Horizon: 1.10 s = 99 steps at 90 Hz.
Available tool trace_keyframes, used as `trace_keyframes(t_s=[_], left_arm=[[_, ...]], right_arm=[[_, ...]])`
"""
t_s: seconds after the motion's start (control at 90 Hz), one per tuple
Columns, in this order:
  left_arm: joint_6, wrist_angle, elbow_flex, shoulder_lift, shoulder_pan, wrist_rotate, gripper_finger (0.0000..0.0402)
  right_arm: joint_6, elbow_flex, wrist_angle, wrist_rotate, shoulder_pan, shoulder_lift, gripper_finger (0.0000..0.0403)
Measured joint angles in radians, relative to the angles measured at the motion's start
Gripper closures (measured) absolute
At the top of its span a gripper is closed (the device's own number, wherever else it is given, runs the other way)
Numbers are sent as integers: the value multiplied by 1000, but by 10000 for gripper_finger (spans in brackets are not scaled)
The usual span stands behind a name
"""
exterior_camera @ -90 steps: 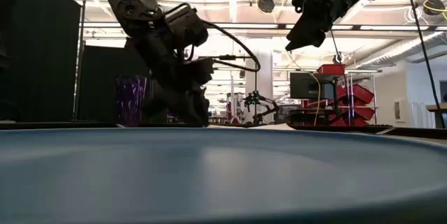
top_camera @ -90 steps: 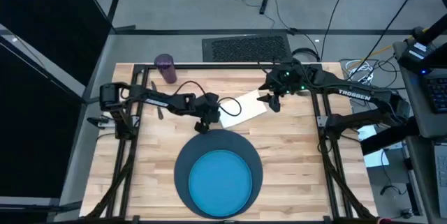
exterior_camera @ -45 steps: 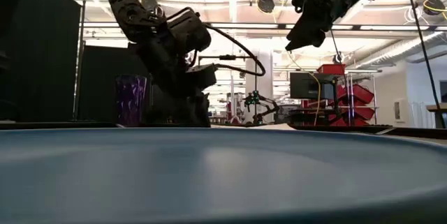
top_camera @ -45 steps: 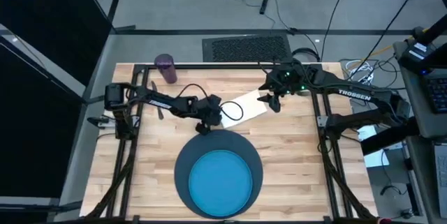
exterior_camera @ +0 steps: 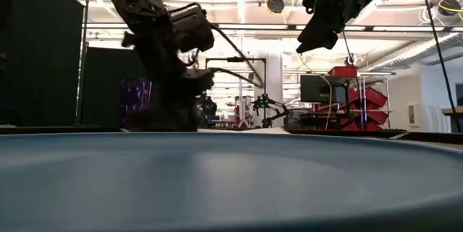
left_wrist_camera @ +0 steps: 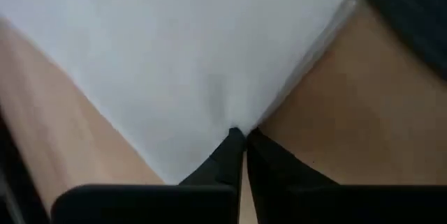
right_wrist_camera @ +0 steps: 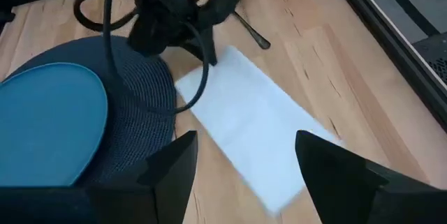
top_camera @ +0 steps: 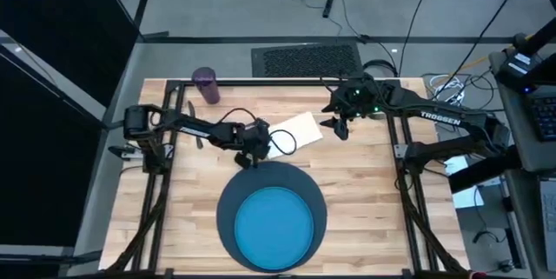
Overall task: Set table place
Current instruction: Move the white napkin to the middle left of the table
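Note:
A white napkin point(top_camera: 293, 130) lies flat on the table point(top_camera: 365, 183), just beyond the dark round mat point(top_camera: 228, 208) that carries the blue plate point(top_camera: 274, 222). My left gripper point(top_camera: 248, 154) is down at the napkin's end nearest the mat and is shut on it. My right gripper point(top_camera: 337, 128) hangs open above the napkin's right end, well clear of the table in the low view point(exterior_camera: 318, 40). A purple cup point(top_camera: 205, 84) stands at the far left. A metal utensil point(right_wrist_camera: 248, 30) lies on the wood behind the left gripper. My left gripper pinches the napkin's edge point(left_wrist_camera: 225, 128) between its two shut fingers, at the end nearest the mat. The fingers slant down onto it from above. The napkin lies flat on the table; one layer or several, I cannot tell.
Black frame bars point(top_camera: 162, 153) run along the table's left and right sides. Bare wood lies to the left point(top_camera: 191, 201) and right point(top_camera: 356, 209) of the mat. The left arm's cable point(top_camera: 282, 144) loops over the napkin.
My left gripper has moved a little toward the table's left edge, staying low and shut, and the napkin has slid along the table with it. My right gripper has kept still above.

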<state>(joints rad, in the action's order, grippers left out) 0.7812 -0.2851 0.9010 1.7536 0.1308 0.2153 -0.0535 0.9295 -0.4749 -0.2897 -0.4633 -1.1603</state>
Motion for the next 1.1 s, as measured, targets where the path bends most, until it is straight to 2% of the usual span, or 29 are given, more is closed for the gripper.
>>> trace_keyframes(t_s=[0.289, 0.567, 0.822, 1.1], left_arm=[[-210, -280, -1, -61, -110, -1, 401], [-509, -502, -3, -158, -207, -16, 401], [-785, -666, -3, -178, -355, -166, 401], [-1089, -694, -12, -178, -557, -299, 401]], right_arm=[[1, 0, -4, 0, 0, 0, 174], [-16, 0, -4, 0, 0, 0, 174], [-25, 0, -6, -1, 0, 0, 174], [-41, 0, -8, -4, 0, 0, 174]])
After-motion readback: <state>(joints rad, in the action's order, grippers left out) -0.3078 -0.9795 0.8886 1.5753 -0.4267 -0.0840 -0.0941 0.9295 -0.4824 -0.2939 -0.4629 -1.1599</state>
